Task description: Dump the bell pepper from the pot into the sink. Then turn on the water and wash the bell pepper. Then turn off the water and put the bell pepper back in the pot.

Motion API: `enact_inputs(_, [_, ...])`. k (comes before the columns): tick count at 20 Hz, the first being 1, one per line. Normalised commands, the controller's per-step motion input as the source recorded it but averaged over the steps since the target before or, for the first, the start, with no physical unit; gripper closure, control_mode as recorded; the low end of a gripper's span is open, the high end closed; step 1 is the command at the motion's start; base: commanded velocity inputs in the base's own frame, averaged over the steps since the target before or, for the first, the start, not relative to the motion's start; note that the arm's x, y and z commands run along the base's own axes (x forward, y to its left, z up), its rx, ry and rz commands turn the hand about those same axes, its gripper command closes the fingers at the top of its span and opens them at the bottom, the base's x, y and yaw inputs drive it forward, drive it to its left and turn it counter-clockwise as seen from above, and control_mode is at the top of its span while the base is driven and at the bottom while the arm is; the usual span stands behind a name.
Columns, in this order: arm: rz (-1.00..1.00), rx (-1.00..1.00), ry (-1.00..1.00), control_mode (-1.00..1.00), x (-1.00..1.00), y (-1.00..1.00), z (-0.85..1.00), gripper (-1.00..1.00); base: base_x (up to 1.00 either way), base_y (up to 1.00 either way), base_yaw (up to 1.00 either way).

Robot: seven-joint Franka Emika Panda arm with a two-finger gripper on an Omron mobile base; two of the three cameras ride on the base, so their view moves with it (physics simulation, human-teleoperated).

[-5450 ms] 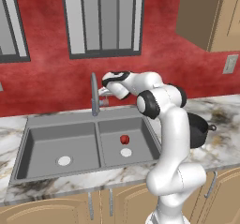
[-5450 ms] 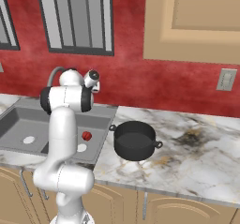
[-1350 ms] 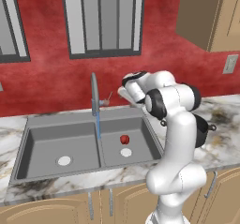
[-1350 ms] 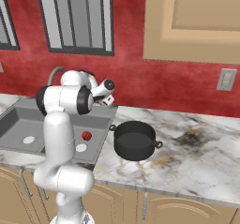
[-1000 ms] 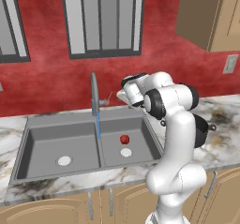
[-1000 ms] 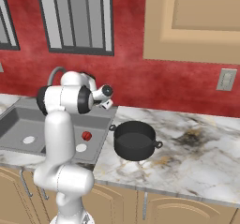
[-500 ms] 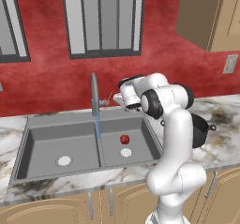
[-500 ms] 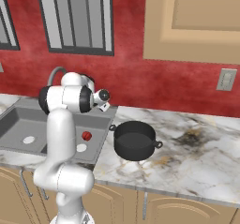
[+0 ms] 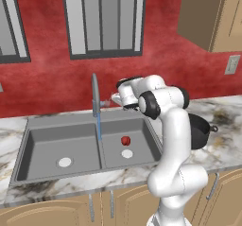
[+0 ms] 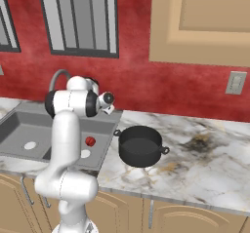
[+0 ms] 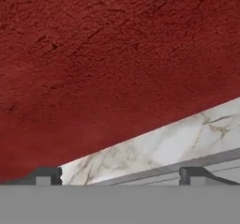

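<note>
**A:** Where do things stand with the bell pepper (image 9: 125,140)?

**B:** It lies in the right basin of the sink (image 9: 45,147), just above the pale drain (image 9: 126,153), a little below the middle of the left base view. A thin blue stream of water (image 9: 99,128) drops from the faucet (image 9: 95,93) and lands near the divider between the basins, left of the pepper rather than on it. The pot (image 10: 140,145) sits on the marble tabletop (image 10: 205,149), right of the sink, centre of the right base view, and looks to have nothing in it.

**A:** So the step is the wash, or shutting the water off?

**B:** I judge it is somewhere around there. With water running, the careful course is to work the faucet's control, behind the sink, with a light sideways push, not a squeeze, and to keep the wrist clear of the spout.

**A:** And the arm?

**B:** It rises from the lower right of the left base view, bends at the elbow and reaches left, so the gripper (image 9: 117,99) hangs over the sink's back edge, just right of the faucet, centre of the frame. In the hand view the fingers (image 11: 46,176) stand wide apart with nothing between them, pointing at the red wall (image 11: 108,59) and a strip of marble.
</note>
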Motion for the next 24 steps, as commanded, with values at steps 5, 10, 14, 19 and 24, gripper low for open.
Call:
enact_inputs(5, [0.0, 0.0, 0.0, -1.0, 0.53, 0.03, 0.0, -1.0, 0.0, 0.0, 0.0])
enact_inputs(10, [0.0, 0.0, 0.0, -1.0, 0.48, 0.13, 0.02, -1.0, 0.0, 0.0, 0.0])
enact_inputs(14, [0.0, 0.0, -0.01, -1.0, 0.49, 0.33, 0.15, -1.0, 0.0, 0.0, 0.0])
enact_inputs(19, [0.0, 0.0, -0.02, -1.0, 0.39, 0.5, 0.18, -1.0, 0.0, 0.0, 0.0])
enact_inputs(24, [0.0, 0.0, -0.01, -1.0, 0.05, 0.25, 0.28, -1.0, 0.0, 0.0, 0.0])
